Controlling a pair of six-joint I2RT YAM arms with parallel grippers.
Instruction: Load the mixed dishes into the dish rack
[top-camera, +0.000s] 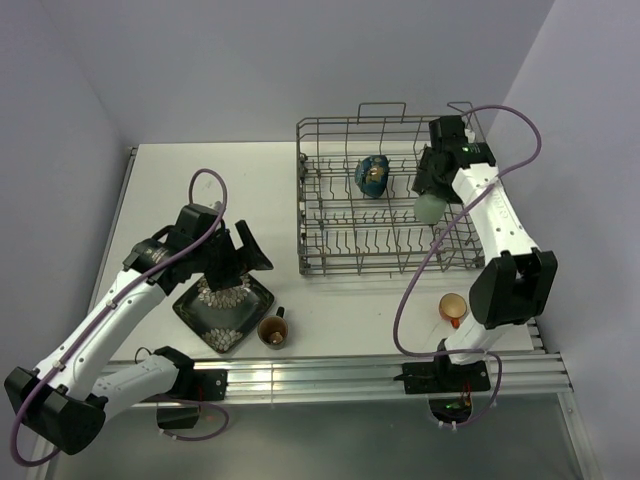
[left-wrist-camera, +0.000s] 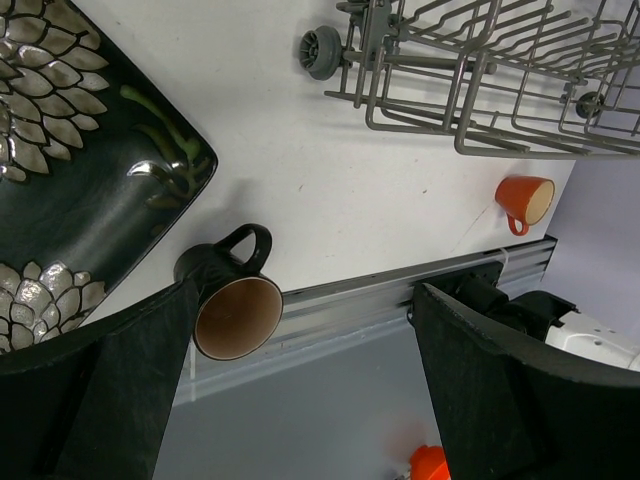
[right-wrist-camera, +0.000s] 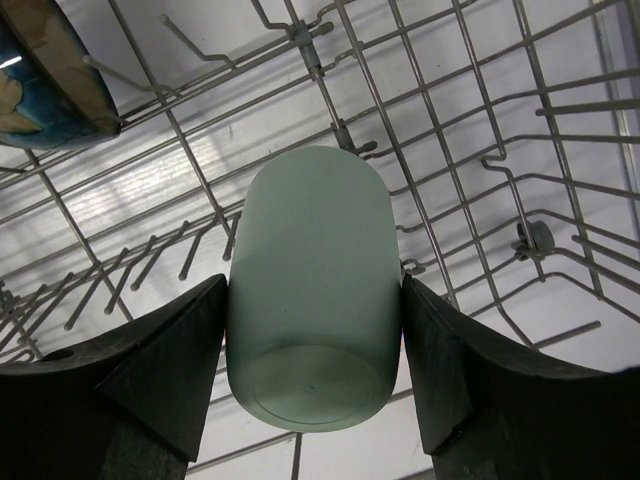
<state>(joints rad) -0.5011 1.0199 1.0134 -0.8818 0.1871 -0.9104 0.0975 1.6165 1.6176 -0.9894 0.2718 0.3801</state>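
My right pincer (right-wrist-camera: 312, 330) pinches the pale green cup (right-wrist-camera: 310, 230) by its sides, one pad on each flank. The cup's flat base faces my wrist and its mouth points away, toward the wires. It hangs over the right part of the dish rack (top-camera: 302, 200), with rows of upright tines beneath and around it. The dark bowl (top-camera: 373, 176) stands on edge among the tines near the rack's far side, well apart from the cup, to its left.

My left pincer (left-wrist-camera: 305, 292) is spread wide and grips nothing. It hovers above the dark square plate (top-camera: 222, 312), which lies flat on the table (top-camera: 200, 180), left of the rack. The small brown cup (left-wrist-camera: 235, 310) stands upright just beside the plate's near corner, its mouth facing up; I cannot tell whether they touch. The small orange cup (left-wrist-camera: 525, 198) lies on the table by the near edge, in front of the rack's right end, close beside my right arm's elbow.
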